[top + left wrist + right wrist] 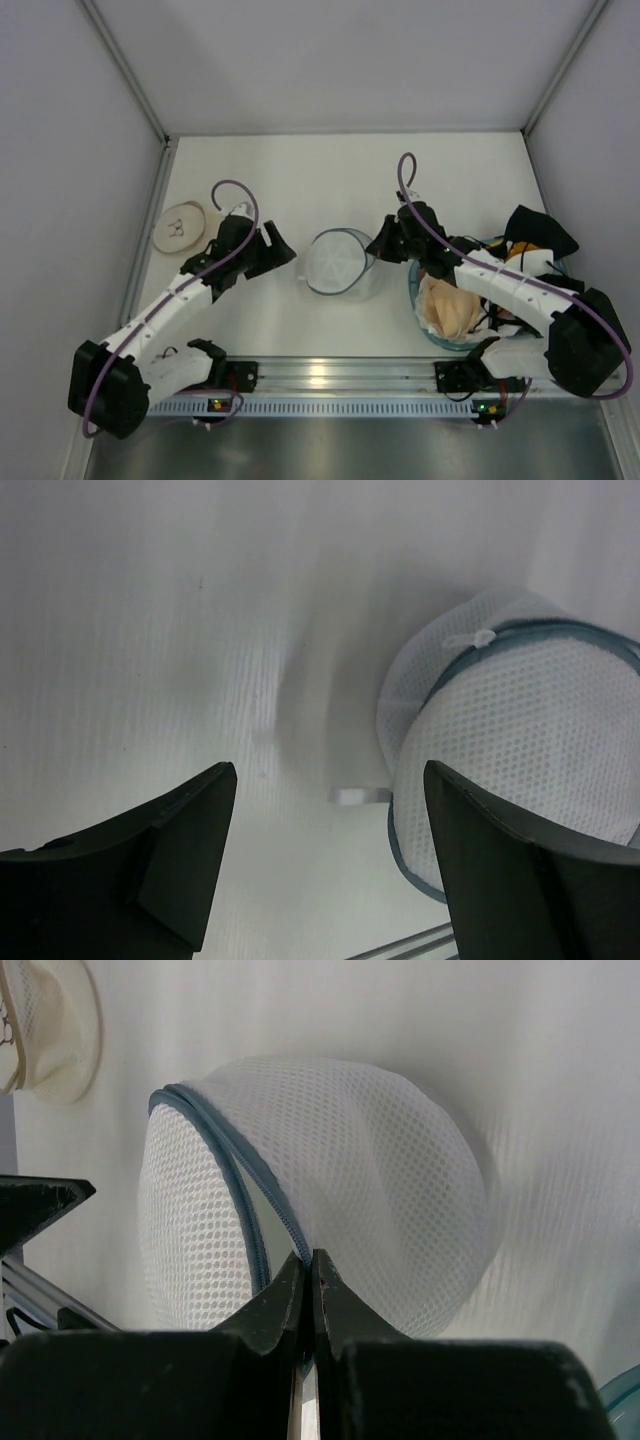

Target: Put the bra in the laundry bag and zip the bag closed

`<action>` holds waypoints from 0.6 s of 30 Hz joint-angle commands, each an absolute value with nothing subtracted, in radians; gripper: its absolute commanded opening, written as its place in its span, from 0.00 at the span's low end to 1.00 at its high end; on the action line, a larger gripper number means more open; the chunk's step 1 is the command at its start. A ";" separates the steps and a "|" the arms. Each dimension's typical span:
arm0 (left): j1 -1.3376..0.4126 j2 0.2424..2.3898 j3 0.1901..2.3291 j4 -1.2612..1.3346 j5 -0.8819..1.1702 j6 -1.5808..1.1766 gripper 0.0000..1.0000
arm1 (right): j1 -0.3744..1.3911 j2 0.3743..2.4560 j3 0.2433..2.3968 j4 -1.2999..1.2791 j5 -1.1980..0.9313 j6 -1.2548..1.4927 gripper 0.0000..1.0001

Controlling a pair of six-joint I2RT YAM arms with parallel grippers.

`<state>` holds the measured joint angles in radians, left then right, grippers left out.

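One laundry bag (335, 262), white mesh (blue-grey rim); right hand (308, 1258) pinching rim, left hand (328, 775) spread.

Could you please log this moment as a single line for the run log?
left gripper: jaws open, beside laundry bag | right gripper: jaws shut on laundry bag zipper edge

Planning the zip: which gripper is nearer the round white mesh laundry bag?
Right. The right gripper pinches the zipper rim of the white mesh laundry bag; the left gripper, open, sits apart.
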<state>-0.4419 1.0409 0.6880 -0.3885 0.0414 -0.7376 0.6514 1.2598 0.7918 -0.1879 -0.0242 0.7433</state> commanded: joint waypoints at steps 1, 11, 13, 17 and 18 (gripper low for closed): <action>-0.379 1.034 0.591 -0.224 0.061 -0.984 0.81 | 0.638 1.250 0.801 -0.161 -0.015 0.736 0.00; -0.373 0.997 0.442 -0.041 0.123 -1.452 0.85 | 0.637 1.258 0.810 -0.198 0.026 0.736 0.00; -0.376 1.005 0.427 -0.028 0.127 -1.541 0.86 | 0.637 1.255 0.813 -0.198 0.031 0.741 0.00; -0.405 1.002 0.394 -0.028 0.083 -1.692 0.86 | 0.637 1.250 0.821 -0.207 0.044 0.746 0.00; -0.413 1.006 0.396 -0.046 0.072 -1.712 0.87 | 0.638 1.252 0.822 -0.213 0.048 0.744 0.00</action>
<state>-0.3931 1.0142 0.4110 -0.0891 0.0986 -1.5261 0.6514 1.2598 0.7918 -0.2115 0.0151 0.7444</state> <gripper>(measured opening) 0.864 0.014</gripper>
